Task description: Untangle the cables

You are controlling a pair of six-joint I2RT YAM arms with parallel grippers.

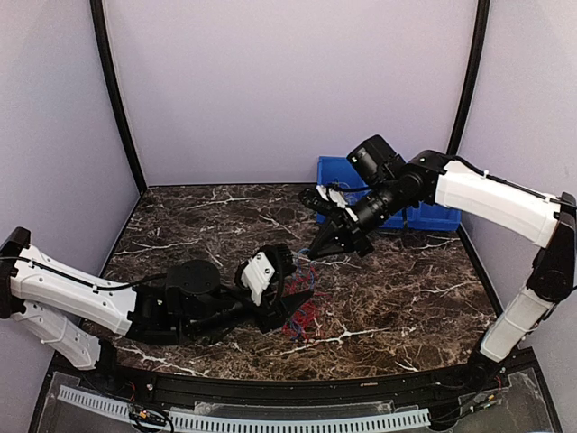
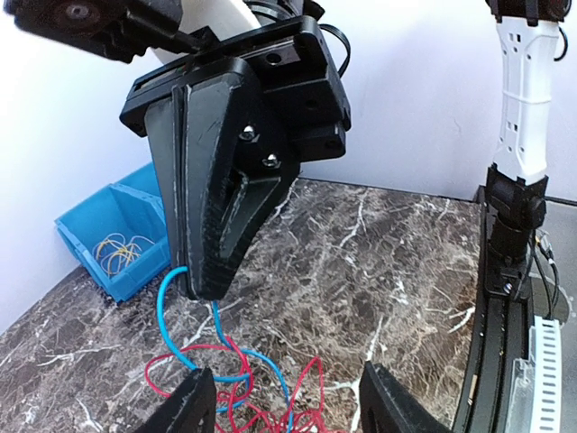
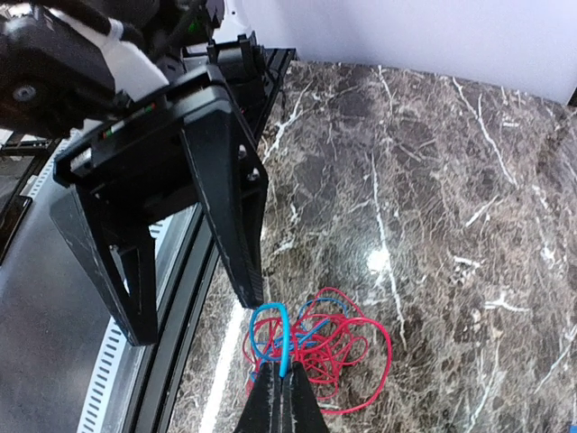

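1. Marble-patterned table [image 1: 406,298] is shown, with the cables [image 3: 329,347] (a red and blue tangle) hanging above its front, close by both grippers.
2. The left gripper [image 3: 196,313] is held partly open and empty, just beside the tangle.
3. The right gripper [image 3: 283,386] is pinched shut on a blue loop [image 3: 270,323], which rises from the tangle toward it; a pull up and away from the left arm is judged likely.
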